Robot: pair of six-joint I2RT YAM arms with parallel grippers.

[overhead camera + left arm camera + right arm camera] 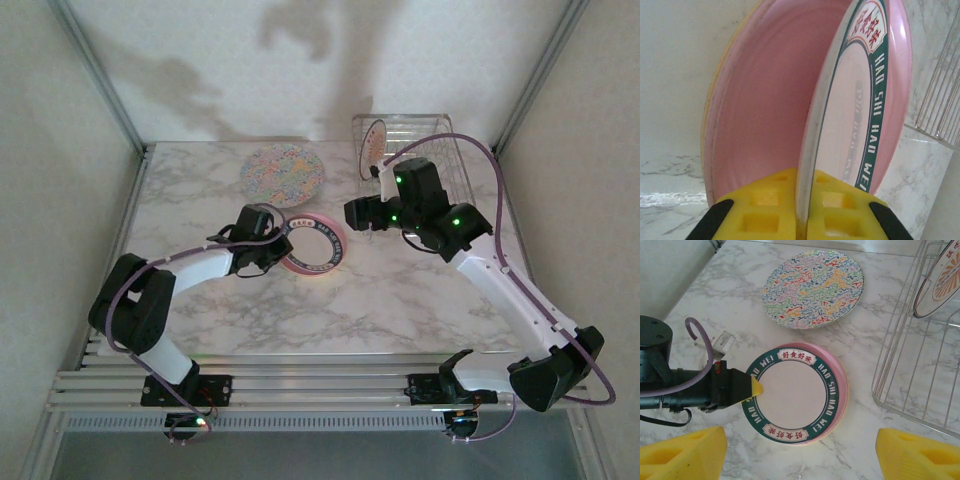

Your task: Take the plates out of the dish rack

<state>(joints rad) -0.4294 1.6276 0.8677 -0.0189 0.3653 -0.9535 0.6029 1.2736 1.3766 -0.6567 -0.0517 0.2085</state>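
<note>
Our left gripper (802, 212) has its yellow pads pressed tight on the near rim of the green-rimmed plate (855, 115). The plate runs away from the jaws over the pink plate (765, 100), and we cannot tell whether it rests flat on it. Our right gripper (800, 452) hangs above them, fingers spread wide with nothing between. Beyond its jaws the speckled plate (812, 287) lies flat on the marble table (740, 285). To their right, the dish rack (890, 352) holds a red-rimmed plate (940, 282) on edge.
</note>
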